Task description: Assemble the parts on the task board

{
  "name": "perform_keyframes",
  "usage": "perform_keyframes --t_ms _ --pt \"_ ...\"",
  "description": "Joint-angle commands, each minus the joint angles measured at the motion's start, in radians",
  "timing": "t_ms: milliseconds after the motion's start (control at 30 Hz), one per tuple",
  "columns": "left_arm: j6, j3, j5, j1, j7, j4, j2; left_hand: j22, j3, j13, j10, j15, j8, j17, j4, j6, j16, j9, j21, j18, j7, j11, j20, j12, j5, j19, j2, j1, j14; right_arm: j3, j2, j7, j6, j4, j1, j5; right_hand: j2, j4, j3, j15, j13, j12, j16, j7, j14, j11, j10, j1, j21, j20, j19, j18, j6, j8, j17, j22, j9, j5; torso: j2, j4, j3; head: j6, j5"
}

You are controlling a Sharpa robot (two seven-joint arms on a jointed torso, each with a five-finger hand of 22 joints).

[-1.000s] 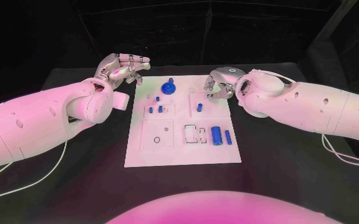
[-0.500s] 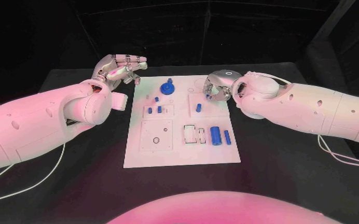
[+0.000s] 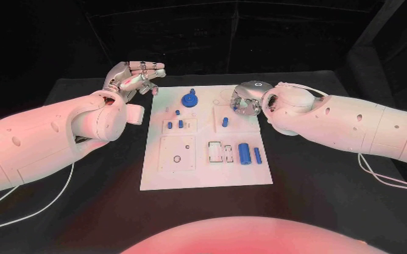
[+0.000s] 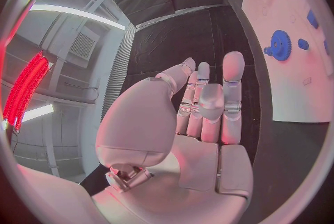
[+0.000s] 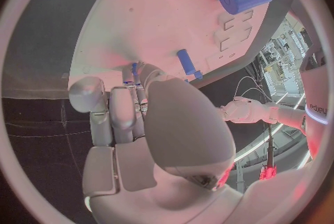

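Left hand empty, right hand holding a small blue part | left hand [image 3: 136,78] spread off-board | right hand [image 3: 243,97] curled over task board [image 3: 203,166] edge

A black table [image 3: 322,171] fills the lower half of the head view, its matte top stretching out toward both side edges. Behind its far edge stands a dark backdrop [image 3: 237,30] of black panels, crossed by thin pale seams. A thin white cable [image 3: 386,177] lies in a loop on the tabletop near the right edge.
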Motion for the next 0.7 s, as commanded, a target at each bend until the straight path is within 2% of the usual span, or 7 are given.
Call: perform_keyframes --t_ms 33,300,433,567,700 --pt "-0.009 0.001 0.012 0.001 0.023 0.002 -0.002 -0.002 -0.009 0.002 -0.009 0.003 0.001 -0.002 0.000 -0.010 -0.005 -0.002 -0.005 0.015 0.001 0.001 0.000 0.005 0.002 -0.006 0.003 0.008 -0.005 -0.002 0.003 -0.013 0.034 -0.004 -0.003 -0.008 -0.010 0.001 0.008 -0.001 -0.002 -0.003 -0.002 0.000 0.022 -0.002 0.007 -0.001 0.005 0.001 0.003 0.003 0.009 -0.007 0.001 0.002 0.001 -0.006 0.001 0.0005 0.0004 -0.001 -0.001" --pt "-0.008 0.001 0.012 0.001 0.021 0.000 -0.005 -0.004 -0.012 0.003 -0.014 0.005 0.003 -0.004 -0.001 -0.013 -0.005 -0.003 -0.009 0.015 0.002 0.002 0.001 0.007 0.002 -0.007 0.005 0.008 -0.006 -0.002 0.009 -0.027 0.025 -0.009 -0.010 -0.015 -0.008 -0.019 0.059 -0.008 -0.010 0.007 0.009 -0.009 0.026 -0.011 0.042 -0.010 0.019 -0.003 0.013 0.000 0.038 -0.001 0.014 0.025 0.005 -0.013 0.001 -0.0008 0.0005 -0.005 -0.002" --pt "-0.005 0.001 0.012 0.001 0.019 0.000 -0.006 -0.005 -0.013 0.004 -0.016 0.005 0.003 -0.005 -0.001 -0.015 -0.006 -0.003 -0.011 0.015 0.003 0.003 0.002 0.009 0.002 -0.007 0.006 0.009 -0.007 -0.002 0.010 -0.041 -0.008 -0.006 -0.012 -0.032 0.001 -0.046 0.098 -0.020 -0.007 0.021 -0.001 -0.020 0.027 -0.024 0.080 -0.010 0.047 -0.014 0.032 -0.008 0.074 0.012 -0.004 0.071 0.010 -0.032 0.001 -0.0008 -0.0002 -0.004 -0.003" --pt "-0.004 0.001 0.012 0.001 0.019 0.000 -0.006 -0.005 -0.014 0.004 -0.018 0.006 0.004 -0.005 -0.001 -0.017 -0.006 -0.003 -0.011 0.015 0.003 0.003 0.002 0.010 0.002 -0.007 0.006 0.010 -0.007 -0.002 0.010 -0.045 -0.045 0.000 -0.012 -0.041 -0.002 -0.066 0.119 -0.025 -0.006 0.026 -0.004 -0.024 0.028 -0.030 0.098 -0.018 0.055 -0.020 0.036 -0.010 0.089 0.015 -0.011 0.084 0.012 -0.034 0.001 -0.0005 0.0013 -0.004 -0.004" --pt "-0.004 0.001 0.012 0.001 0.018 -0.002 -0.007 -0.006 -0.015 0.005 -0.020 0.006 0.005 -0.005 -0.002 -0.018 -0.005 -0.004 -0.012 0.015 0.004 0.004 0.003 0.011 0.002 -0.007 0.006 0.011 -0.007 -0.002 0.009 -0.037 -0.075 0.006 -0.013 -0.045 -0.011 -0.080 0.131 -0.027 -0.005 0.027 -0.002 -0.027 0.029 -0.032 0.105 -0.031 0.058 -0.023 0.038 -0.011 0.096 0.015 -0.011 0.088 0.012 -0.039 0.000 -0.0003 0.0004 -0.004 -0.006"
